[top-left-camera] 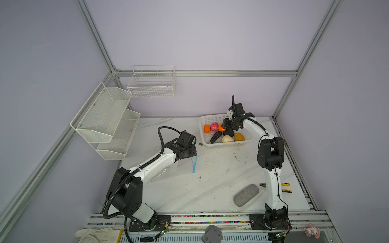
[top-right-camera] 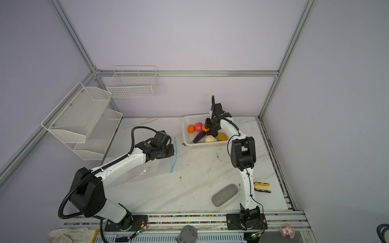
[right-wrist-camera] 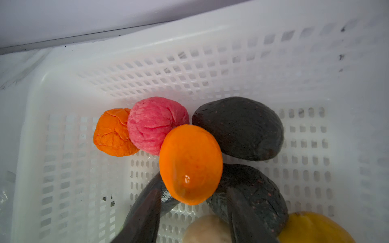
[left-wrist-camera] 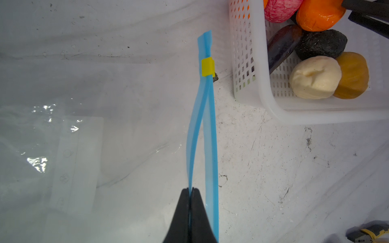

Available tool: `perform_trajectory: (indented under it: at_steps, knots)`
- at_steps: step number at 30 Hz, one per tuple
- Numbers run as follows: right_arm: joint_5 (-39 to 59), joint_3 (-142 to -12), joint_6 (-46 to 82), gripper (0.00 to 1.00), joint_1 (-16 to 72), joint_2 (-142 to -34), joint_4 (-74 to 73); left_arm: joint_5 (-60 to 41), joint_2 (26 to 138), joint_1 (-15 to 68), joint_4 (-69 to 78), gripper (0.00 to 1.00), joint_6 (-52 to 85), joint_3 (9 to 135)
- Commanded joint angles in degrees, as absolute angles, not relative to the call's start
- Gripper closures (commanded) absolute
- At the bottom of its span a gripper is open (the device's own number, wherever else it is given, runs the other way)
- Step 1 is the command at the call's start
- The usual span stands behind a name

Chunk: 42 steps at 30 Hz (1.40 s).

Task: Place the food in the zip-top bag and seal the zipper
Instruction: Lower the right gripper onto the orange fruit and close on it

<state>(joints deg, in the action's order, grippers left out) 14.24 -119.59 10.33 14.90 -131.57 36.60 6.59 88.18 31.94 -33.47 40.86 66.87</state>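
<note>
Eight pieces of food (right-wrist-camera: 155, 124) lying in the basket (left-wrist-camera: 248, 63) near the bag (left-wrist-camera: 105, 84), right end effector (right-wrist-camera: 192, 187) spread open astride the smooth orange fruit (right-wrist-camera: 189, 151), likely for pickup, left end effector (left-wrist-camera: 191, 190) pinched shut on one zipper (left-wrist-camera: 210, 136) lip, presumably holding the bag's mouth open.

White basket (top-left-camera: 211, 120) at back; grey pad (top-left-camera: 246, 195) near front; pliers (top-right-camera: 262, 184), perhaps, nearby.
</note>
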Motion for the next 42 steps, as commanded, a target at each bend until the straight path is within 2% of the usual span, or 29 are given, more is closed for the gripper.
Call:
perform_trajectory:
  at_steps: [1,25,42]
  knots:
    - [15.85,-119.12,11.58,0.38,14.20,-130.89,34.95,6.59,88.33,31.90,-31.86,1.00,39.74,67.68]
    - [24.40,-115.41,17.42,0.39,13.63,-133.90,26.12,6.67,88.15,31.90,-31.86,1.00,39.55,67.59]
    - [27.24,-115.31,19.67,0.32,13.62,-135.98,22.79,6.59,87.98,31.90,-31.82,1.00,39.56,67.41]
